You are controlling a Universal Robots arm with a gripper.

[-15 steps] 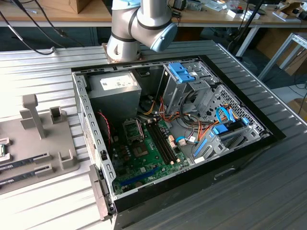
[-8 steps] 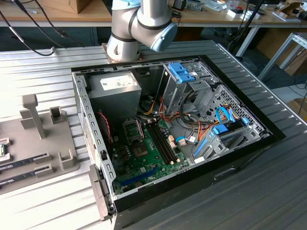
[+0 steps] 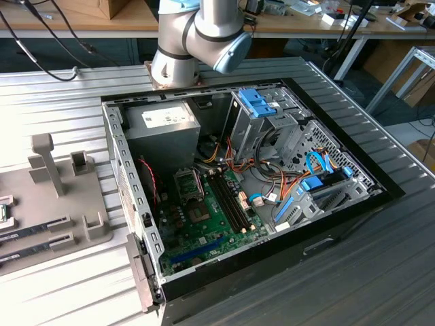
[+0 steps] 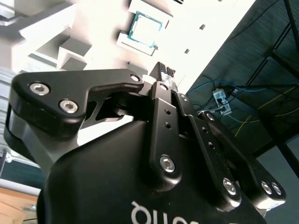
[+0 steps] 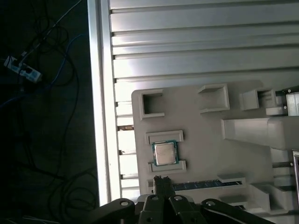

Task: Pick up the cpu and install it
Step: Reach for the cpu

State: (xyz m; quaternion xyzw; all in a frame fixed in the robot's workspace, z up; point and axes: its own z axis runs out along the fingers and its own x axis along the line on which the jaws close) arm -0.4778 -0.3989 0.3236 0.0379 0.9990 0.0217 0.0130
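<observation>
The cpu (image 5: 164, 153), a small square chip with a green rim and a silver-grey lid, lies flat in a bracketed seat on the pale grey fixture tray (image 5: 201, 135). It also shows in the second wrist view as the cpu (image 4: 145, 29) beyond the black finger links. My gripper (image 5: 161, 179) hovers above the tray just beside the chip, apart from it. Its fingertips (image 4: 163, 72) sit pressed together with nothing between them. In the exterior view the open computer case (image 3: 136, 224) holds the green motherboard (image 3: 204, 231) with its cpu socket (image 3: 187, 183).
The fixture tray (image 3: 61, 224) stands at the exterior view's left on the ribbed metal table (image 3: 61, 102), with two memory sticks (image 3: 34, 236) and upright posts. The arm's base (image 3: 183, 47) stands behind the case. A grey power-supply box (image 3: 163, 129), drive cages and cable bundles crowd the case.
</observation>
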